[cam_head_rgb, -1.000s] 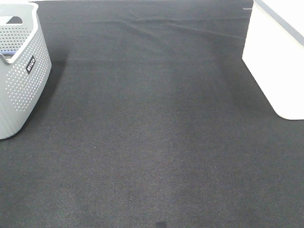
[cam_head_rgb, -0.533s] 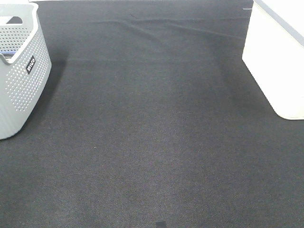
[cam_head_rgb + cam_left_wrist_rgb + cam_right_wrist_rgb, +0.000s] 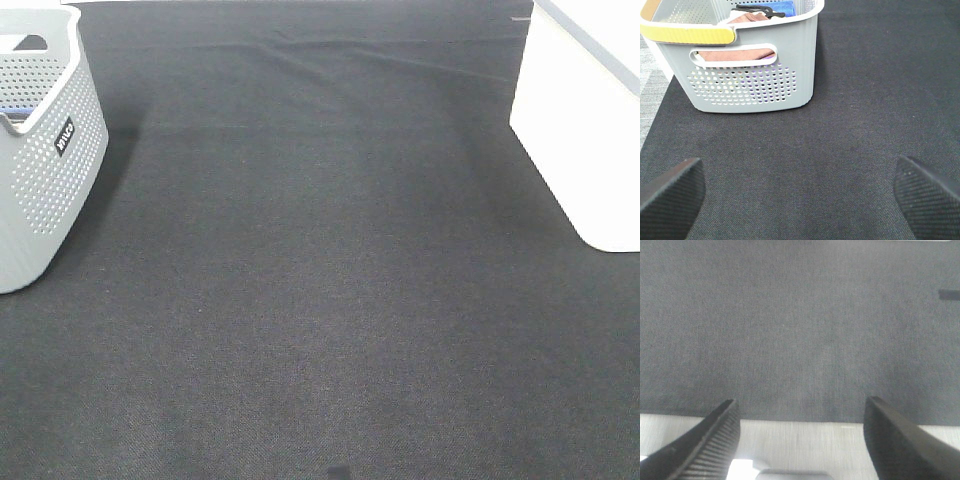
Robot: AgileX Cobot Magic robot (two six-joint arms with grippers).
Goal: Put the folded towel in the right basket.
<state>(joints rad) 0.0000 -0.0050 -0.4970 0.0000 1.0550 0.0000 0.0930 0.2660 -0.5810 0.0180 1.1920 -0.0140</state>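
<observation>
The folded towel shows in no view. The right basket (image 3: pixel 585 130), a white bin with smooth walls and a grey-blue rim strip, stands at the right edge of the dark mat (image 3: pixel 320 280) in the exterior high view. Neither gripper shows in that view. In the left wrist view my left gripper (image 3: pixel 799 200) is open and empty above the mat, facing the grey perforated basket (image 3: pixel 747 75). In the right wrist view my right gripper (image 3: pixel 802 440) is open and empty over the mat's edge, with a white surface (image 3: pixel 800 445) below it.
The grey perforated basket (image 3: pixel 45 150) with a black label stands at the left edge of the mat. It holds a brown cloth (image 3: pixel 732 54), a blue cloth (image 3: pixel 777 7) and a black object. A long crease (image 3: pixel 330 55) runs across the mat's far side.
The crease at the far side of the mat has shifted slightly in shape. Nothing else has visibly moved.
</observation>
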